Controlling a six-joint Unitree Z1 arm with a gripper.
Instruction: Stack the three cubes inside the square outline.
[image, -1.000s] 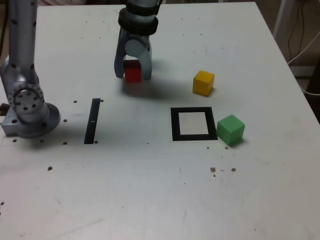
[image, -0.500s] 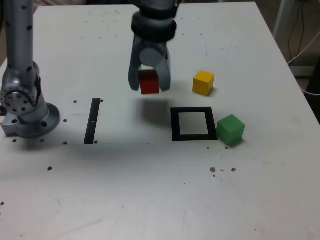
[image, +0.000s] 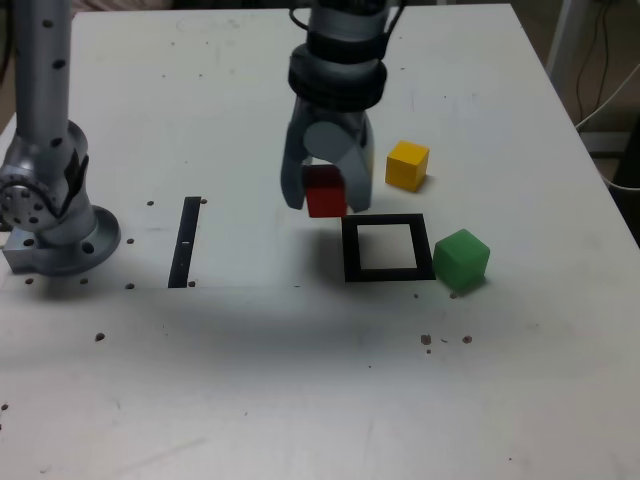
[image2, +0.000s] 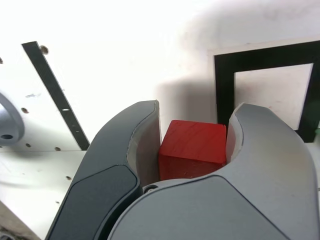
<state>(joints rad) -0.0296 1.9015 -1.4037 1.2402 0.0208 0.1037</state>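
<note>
The white surface (image: 240, 370) carries a black square outline with a white centre (image: 350, 248), and the green cube (image: 461, 260) sits just beside its right edge in the exterior view. The yellow cube (image: 407, 166) rests farther back; a narrow black strip (image: 185, 243) lies well apart.

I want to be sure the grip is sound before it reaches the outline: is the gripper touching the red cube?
Touching: the wrist view shows the gripper with a finger against either side of the red cube.
</note>
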